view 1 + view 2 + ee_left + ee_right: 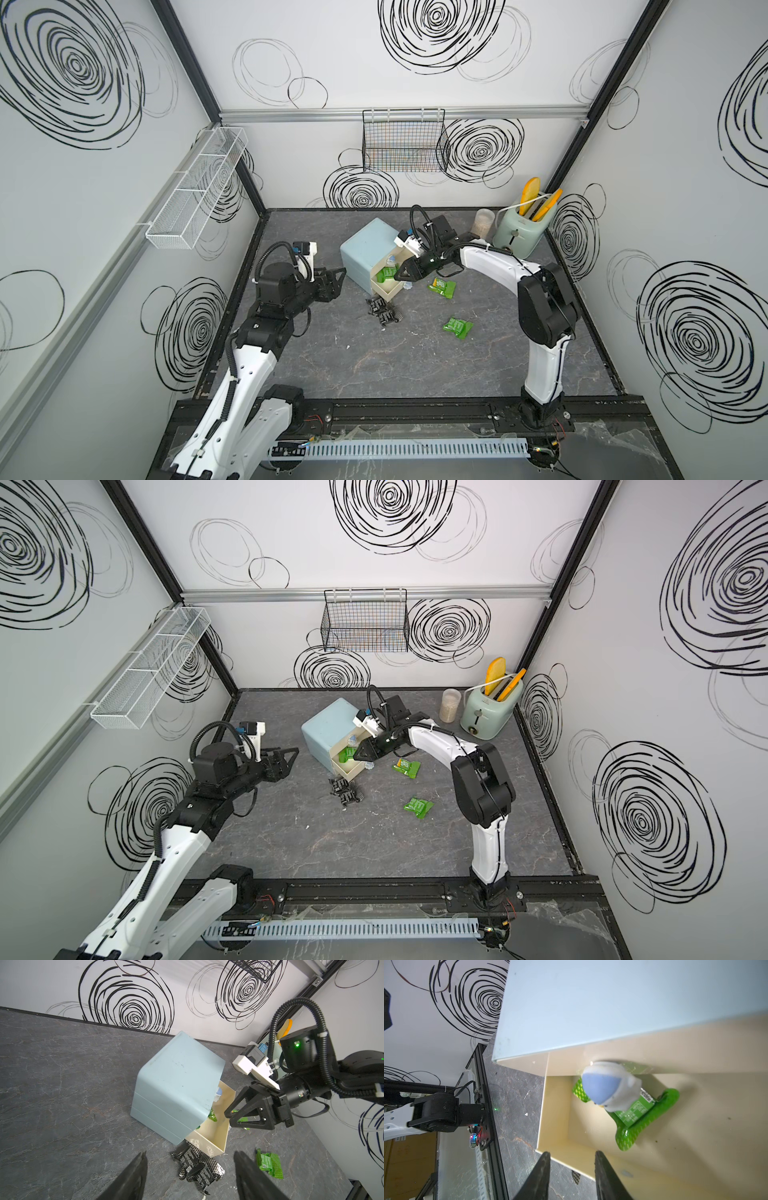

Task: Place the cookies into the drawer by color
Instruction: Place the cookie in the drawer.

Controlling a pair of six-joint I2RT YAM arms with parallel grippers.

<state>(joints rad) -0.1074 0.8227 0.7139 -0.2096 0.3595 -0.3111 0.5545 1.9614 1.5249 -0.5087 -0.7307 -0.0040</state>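
Note:
The pale-blue cabinet (pixel 363 249) stands mid-table with one cream drawer (pixel 390 291) pulled out. A green cookie (pixel 643 1120) lies inside that drawer, partly hidden behind a bluish knob (pixel 607 1086). My right gripper (pixel 572 1159) hovers at the drawer's rim, open, with nothing between its fingers. Two more green cookies (pixel 441 286) (pixel 457 327) lie on the table to the right. A heap of black cookies (pixel 197 1165) sits just in front of the drawer. My left gripper (pixel 190 1154) is open and empty, left of the cabinet, facing the black heap.
A mint-green toaster (pixel 521 232) with yellow slices and a clear cup (pixel 483 222) stand at the back right. A black wire basket (pixel 405 141) hangs on the back wall. A white mesh shelf (pixel 195 195) hangs on the left wall.

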